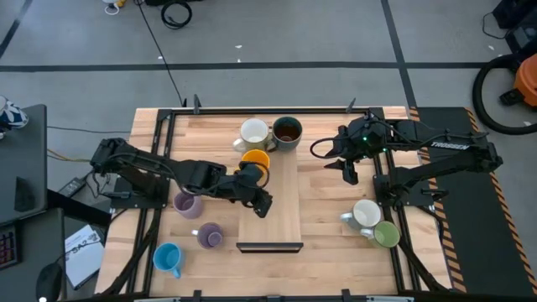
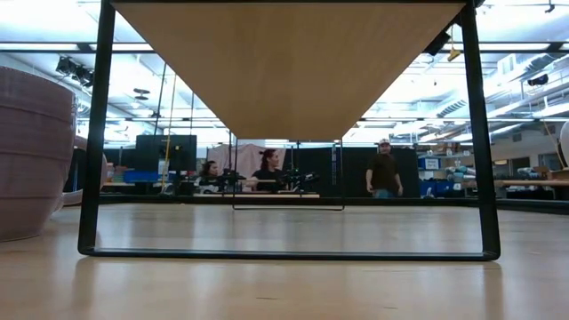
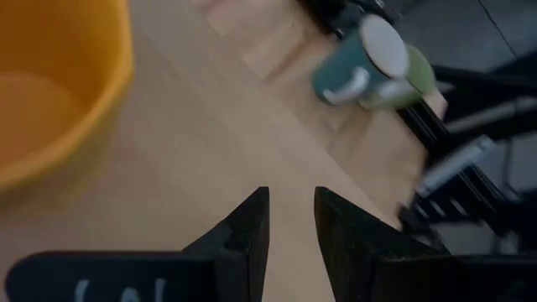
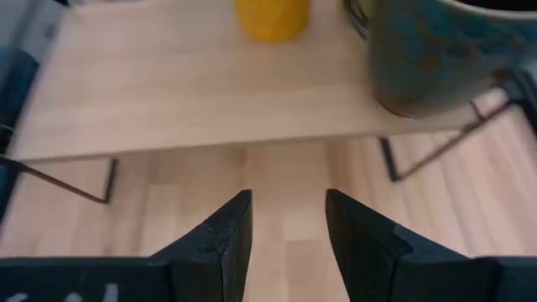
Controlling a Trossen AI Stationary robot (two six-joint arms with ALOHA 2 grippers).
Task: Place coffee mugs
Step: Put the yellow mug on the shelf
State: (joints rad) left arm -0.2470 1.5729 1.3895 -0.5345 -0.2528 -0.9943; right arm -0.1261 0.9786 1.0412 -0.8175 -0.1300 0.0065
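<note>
left claw (image 1: 262,204) part open, empty, over the shelf (image 1: 281,220) beside the orange mug (image 1: 255,161). right claw (image 1: 347,171) part open, empty, near the tabletop's (image 1: 323,220) far right.

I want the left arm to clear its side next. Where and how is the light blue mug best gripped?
Probably by the rim, from straight above. The light blue mug stands upright, mouth open upward, so one finger can go inside the wall and one outside. Its handle points toward the table's near edge; take the rim away from it.
</note>
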